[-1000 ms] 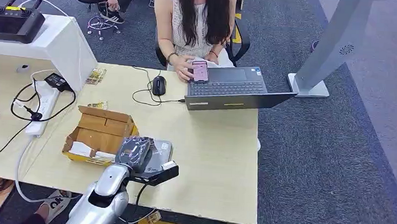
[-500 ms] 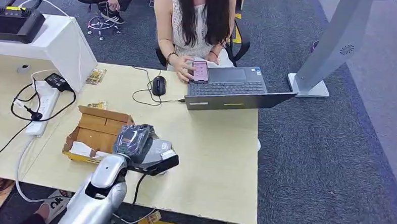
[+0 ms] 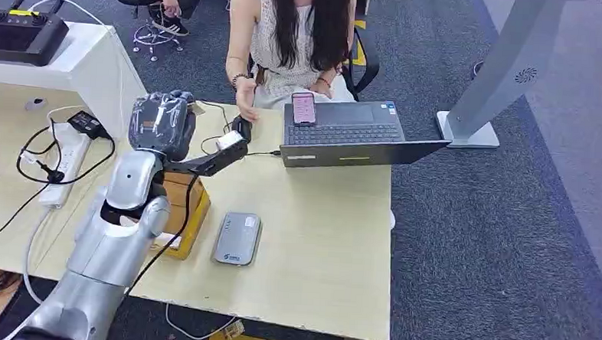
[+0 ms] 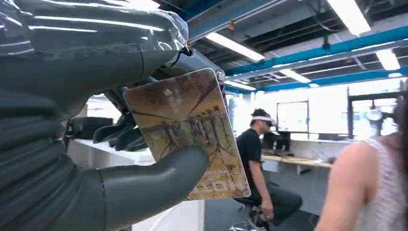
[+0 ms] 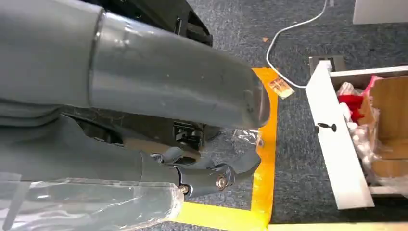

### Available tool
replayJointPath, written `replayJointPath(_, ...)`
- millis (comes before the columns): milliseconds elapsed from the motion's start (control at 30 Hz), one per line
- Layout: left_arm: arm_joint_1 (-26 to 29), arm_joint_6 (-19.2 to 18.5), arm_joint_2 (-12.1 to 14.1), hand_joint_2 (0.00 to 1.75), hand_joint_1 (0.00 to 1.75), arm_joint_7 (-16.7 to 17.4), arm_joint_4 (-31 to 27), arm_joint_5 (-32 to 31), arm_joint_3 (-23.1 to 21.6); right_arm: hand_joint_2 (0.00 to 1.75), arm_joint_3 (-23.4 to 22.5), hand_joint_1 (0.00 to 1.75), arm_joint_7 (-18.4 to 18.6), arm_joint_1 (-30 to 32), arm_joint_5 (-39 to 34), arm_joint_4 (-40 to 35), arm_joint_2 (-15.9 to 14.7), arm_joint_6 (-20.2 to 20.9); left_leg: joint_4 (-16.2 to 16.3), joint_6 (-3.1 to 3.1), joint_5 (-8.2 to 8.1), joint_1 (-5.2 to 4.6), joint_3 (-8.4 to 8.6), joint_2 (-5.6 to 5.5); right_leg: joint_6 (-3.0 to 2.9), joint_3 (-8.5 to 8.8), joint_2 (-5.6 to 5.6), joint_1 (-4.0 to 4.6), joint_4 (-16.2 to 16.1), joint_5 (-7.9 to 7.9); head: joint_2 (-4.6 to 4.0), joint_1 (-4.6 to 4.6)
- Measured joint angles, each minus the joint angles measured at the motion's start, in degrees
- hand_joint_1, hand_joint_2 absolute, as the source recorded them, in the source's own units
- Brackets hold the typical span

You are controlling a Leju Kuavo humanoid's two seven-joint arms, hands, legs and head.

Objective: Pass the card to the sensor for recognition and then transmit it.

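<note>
Gripping the card (image 4: 190, 130) between thumb and fingers, the left robot hand (image 3: 160, 122) is raised above the table (image 3: 322, 240), near a seated person's open hand (image 3: 246, 99). The sensor (image 3: 237, 238) lies flat on the table beside a cardboard box (image 3: 191, 203). The right robot hand (image 5: 159, 120) holds nothing, its fingers extended, above the carpet.
</note>
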Motion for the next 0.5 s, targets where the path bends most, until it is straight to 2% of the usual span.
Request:
replayJointPath(367,-1.08,1.09,0.63,1.75,1.75,0.2,4.19,-0.44,2.45,0.0,0.0,0.0,0.68,0.01,-0.02,0.02,0.0,-0.92,0.0,0.0,0.0,0.0,0.0,0.0,0.0,-0.01,0.0,0.0,-0.01,0.0,0.0,0.0)
replayJointPath(400,-1.08,1.14,0.63,1.75,0.0,0.05,4.37,-0.52,2.49,0.0,0.0,0.0,0.72,0.01,-0.02,0.02,0.0,-0.92,0.0,0.0,0.0,0.0,0.0,0.0,0.0,-0.01,0.0,0.0,-0.01,0.0,0.0,0.0)
replayJointPath(500,-1.07,1.11,0.61,1.75,0.0,-0.78,4.78,-0.61,2.58,0.0,0.0,0.0,0.85,0.01,-0.02,0.04,0.0,-0.94,0.0,0.0,0.0,0.0,0.0,0.0,0.0,-0.01,0.0,0.0,-0.01,0.0,0.0,0.0)
